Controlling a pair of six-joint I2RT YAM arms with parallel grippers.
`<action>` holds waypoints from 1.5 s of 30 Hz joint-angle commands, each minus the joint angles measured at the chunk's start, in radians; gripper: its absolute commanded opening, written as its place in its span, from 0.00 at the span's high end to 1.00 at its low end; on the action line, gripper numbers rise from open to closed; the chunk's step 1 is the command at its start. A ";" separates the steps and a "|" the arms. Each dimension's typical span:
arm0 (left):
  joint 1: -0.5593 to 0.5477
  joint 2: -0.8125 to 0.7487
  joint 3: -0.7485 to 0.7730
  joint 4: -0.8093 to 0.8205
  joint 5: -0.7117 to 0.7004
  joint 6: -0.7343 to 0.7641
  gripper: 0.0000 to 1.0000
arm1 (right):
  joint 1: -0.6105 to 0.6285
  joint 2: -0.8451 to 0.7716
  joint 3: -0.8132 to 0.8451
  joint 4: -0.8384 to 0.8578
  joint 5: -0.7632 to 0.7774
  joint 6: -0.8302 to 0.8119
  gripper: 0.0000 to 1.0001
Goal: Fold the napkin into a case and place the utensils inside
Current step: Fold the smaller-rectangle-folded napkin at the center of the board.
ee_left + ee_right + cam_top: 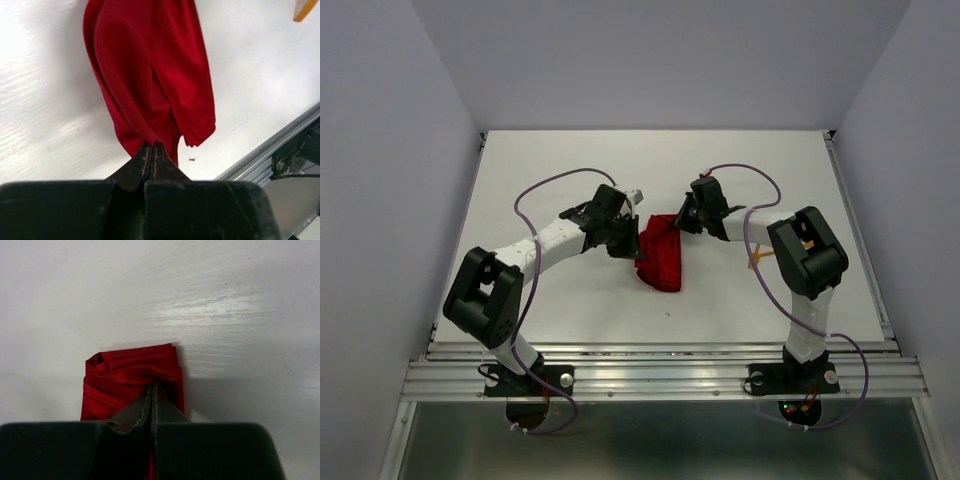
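The red napkin (660,258) lies bunched and partly folded in the middle of the white table, hanging in long folds in the left wrist view (150,75). My left gripper (631,244) is shut on its left edge, the fingertips (152,146) pinching a fold. My right gripper (681,222) is shut on the napkin's far right corner (132,375), its tips pressed together in the cloth. An orange utensil (759,258) peeks out beside the right arm, mostly hidden by it. An orange tip (303,9) also shows at the corner of the left wrist view.
A metal rail (660,365) runs along the table's near edge and shows in the left wrist view (280,145). Purple cables (535,195) loop over both arms. Grey walls enclose the white table (570,170) at the back and sides.
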 commanded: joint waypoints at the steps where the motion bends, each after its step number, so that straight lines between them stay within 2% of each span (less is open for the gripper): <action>1: -0.032 -0.049 0.069 -0.028 0.025 0.055 1.00 | 0.008 0.033 0.022 -0.043 0.002 0.000 0.99; 10: -0.085 -0.018 0.121 -0.090 0.003 0.143 1.00 | 0.008 0.034 0.025 -0.042 -0.002 0.005 0.99; 26: -0.083 0.011 0.033 -0.061 -0.040 0.123 1.00 | 0.008 -0.053 -0.001 -0.043 0.004 -0.035 0.99; 30: -0.081 0.016 0.043 -0.065 -0.044 0.146 1.00 | 0.008 -0.067 0.008 -0.042 -0.010 -0.049 0.92; 32: -0.083 0.017 0.049 -0.071 -0.047 0.153 1.00 | 0.008 -0.074 0.008 -0.042 -0.016 -0.052 0.80; 34: -0.083 0.017 0.053 -0.076 -0.050 0.169 1.00 | 0.008 -0.088 0.005 -0.042 -0.022 -0.053 0.61; 37: -0.083 0.019 0.056 -0.079 -0.051 0.181 1.00 | 0.008 -0.114 -0.006 -0.043 -0.013 -0.053 0.48; 41: -0.083 0.023 0.050 -0.076 -0.044 0.189 1.00 | 0.008 -0.200 -0.048 -0.042 0.001 -0.064 0.43; 45: -0.083 0.025 0.050 -0.073 -0.037 0.195 1.00 | 0.008 -0.283 -0.116 -0.031 -0.018 -0.066 0.42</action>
